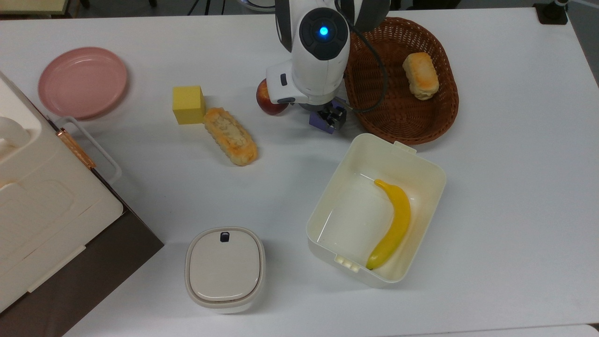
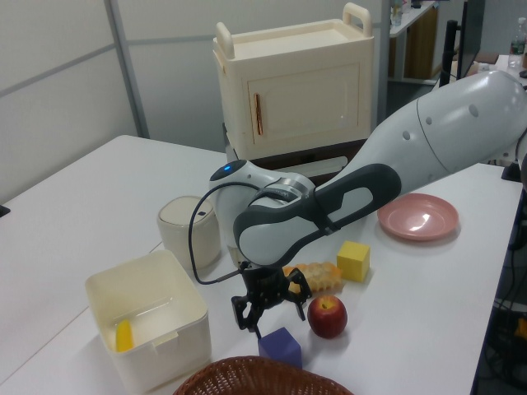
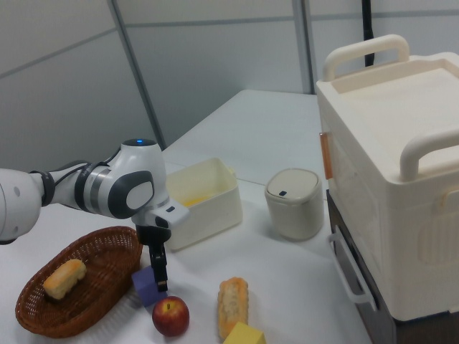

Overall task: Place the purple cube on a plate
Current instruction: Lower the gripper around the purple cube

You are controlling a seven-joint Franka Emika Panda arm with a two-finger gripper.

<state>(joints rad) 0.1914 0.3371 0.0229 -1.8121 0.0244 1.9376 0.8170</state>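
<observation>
I have the gripper [image 2: 268, 309] poised right over the purple cube [image 2: 282, 346], jaws spread wide and pointing down, fingertips just above its top face and not gripping. The cube sits on the table [image 1: 491, 210] under the jaws, with the apple [image 2: 327, 316] just beside them and the basket [image 1: 402, 107] close on the other side. The pink plate [image 1: 82, 82] lies well apart from the jaws.
</observation>
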